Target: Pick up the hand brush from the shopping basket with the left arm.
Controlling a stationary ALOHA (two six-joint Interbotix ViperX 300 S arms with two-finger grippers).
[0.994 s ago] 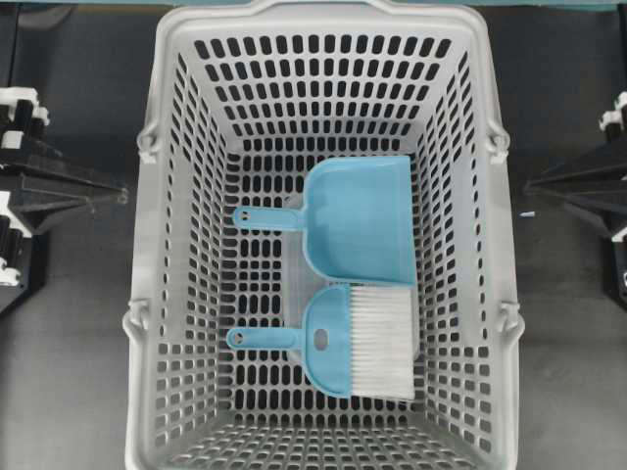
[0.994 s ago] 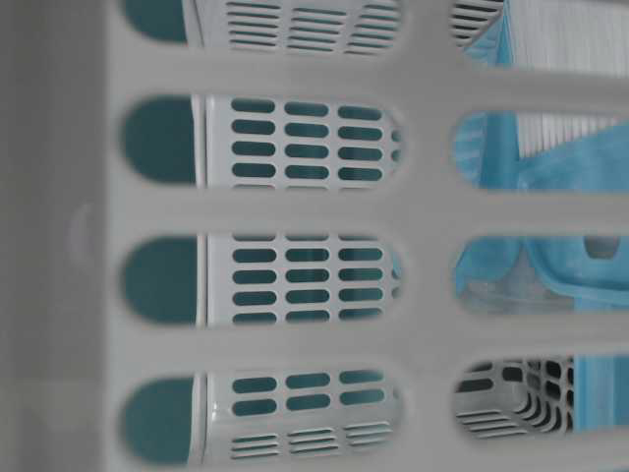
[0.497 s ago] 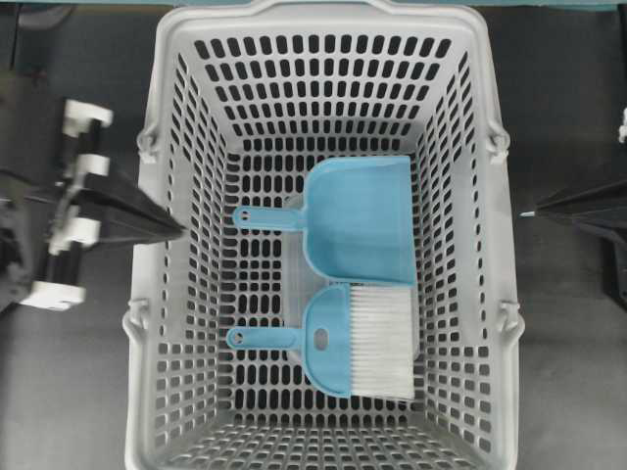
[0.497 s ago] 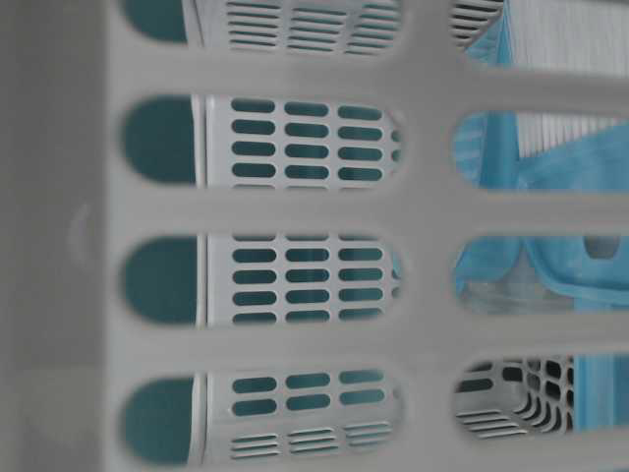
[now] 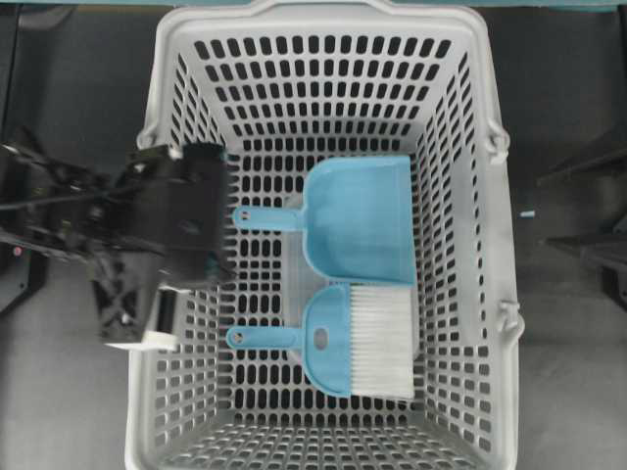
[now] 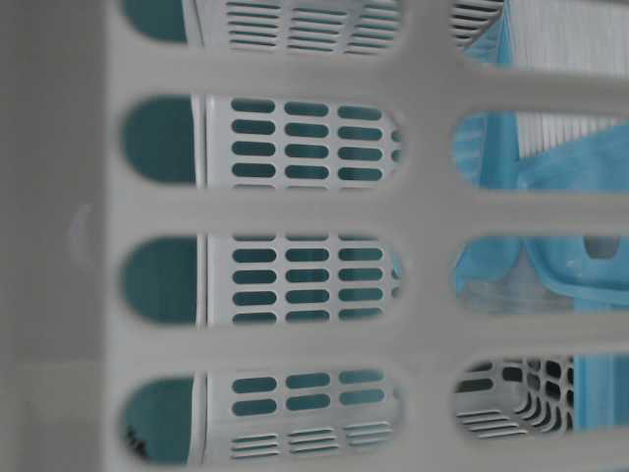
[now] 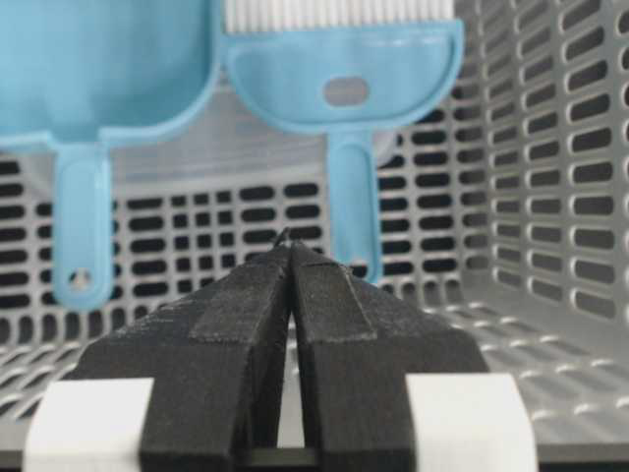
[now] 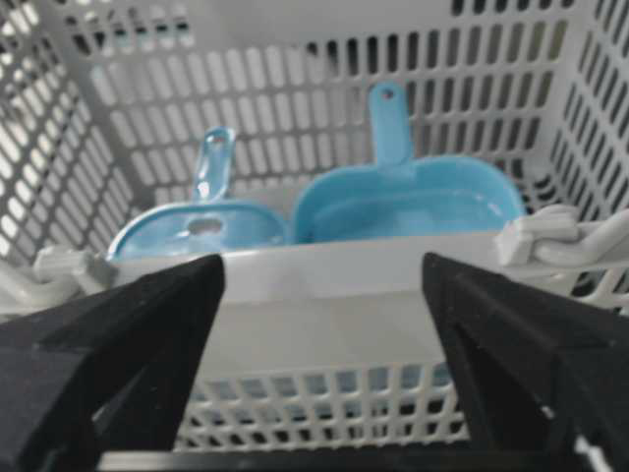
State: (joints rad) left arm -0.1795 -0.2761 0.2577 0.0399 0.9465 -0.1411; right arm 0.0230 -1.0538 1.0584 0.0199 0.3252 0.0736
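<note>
1. The left arm's fingers [image 7: 291,258] are pressed together with only a thin slit between them, holding nothing; their tips point at the hand brush's thin handle.
2. The left arm [image 5: 147,245] hangs over the left wall of the shopping basket [image 5: 490,88].
3. The hand brush [image 5: 343,338] lies flat on the basket floor, handle toward the left wall, white bristles to the right.
4. The dustpan [image 5: 358,220] lies just beside it, farther up in the overhead view, handle the same way.
5. The right fingers [image 8: 324,295] stand wide apart outside the basket's right rim, empty.
6. The dark desk [image 5: 69,108] carries the basket.
</note>
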